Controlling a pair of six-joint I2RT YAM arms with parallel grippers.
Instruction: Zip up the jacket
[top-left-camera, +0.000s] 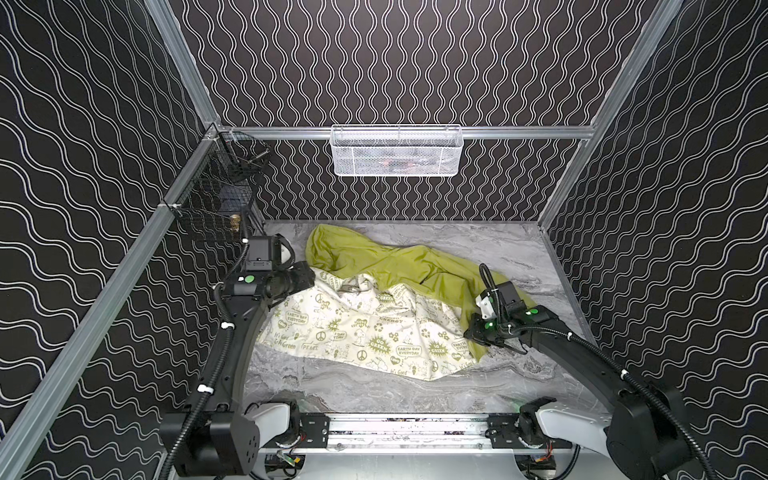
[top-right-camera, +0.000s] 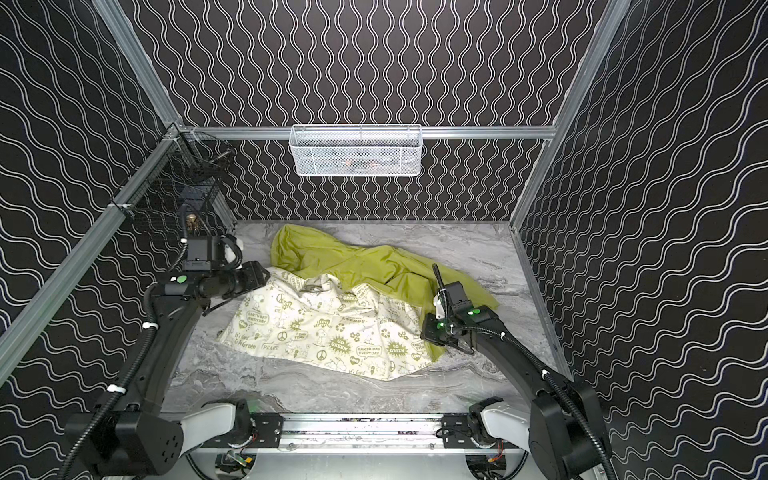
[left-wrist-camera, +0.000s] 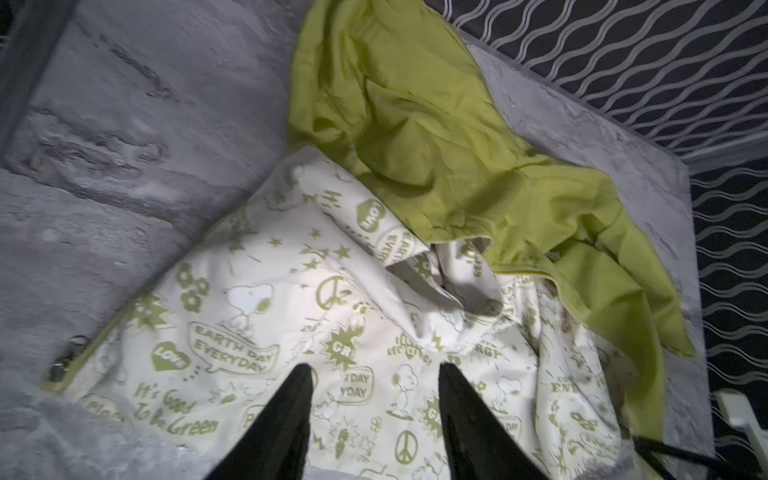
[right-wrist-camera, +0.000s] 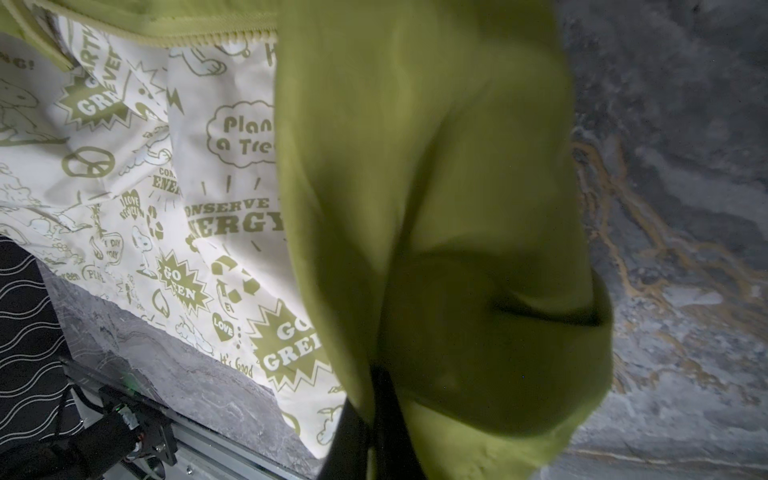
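I see the jacket (top-left-camera: 365, 320) lying open and crumpled across the middle of the grey marbled desk (top-left-camera: 415, 395) in both top views. Its cream lining (top-right-camera: 316, 332), printed with green cartoon slogans, faces up. The lime-green shell (top-left-camera: 374, 257) bunches behind it toward the back wall and wraps round its right side.

My left jaws stand apart, hovering over the cream lining on the jacket's left side and holding nothing. My right jaws are pressed together on a fold of the green shell at the jacket's right edge.

A run of pale zipper teeth (left-wrist-camera: 523, 275) shows along a green edge near the middle of the heap. A small metal piece (left-wrist-camera: 68, 353) sits at the lining's left border. It may be the zipper pull, but it is too blurred to be sure.

I judge the cloth thin, light and limp, probably a little slick, so it will sag, slide and bunch rather than hold a shape. I would pinch it at the stitched front edges beside the zipper, where the layers are firmer. One side should be held taut while the other works the pull.
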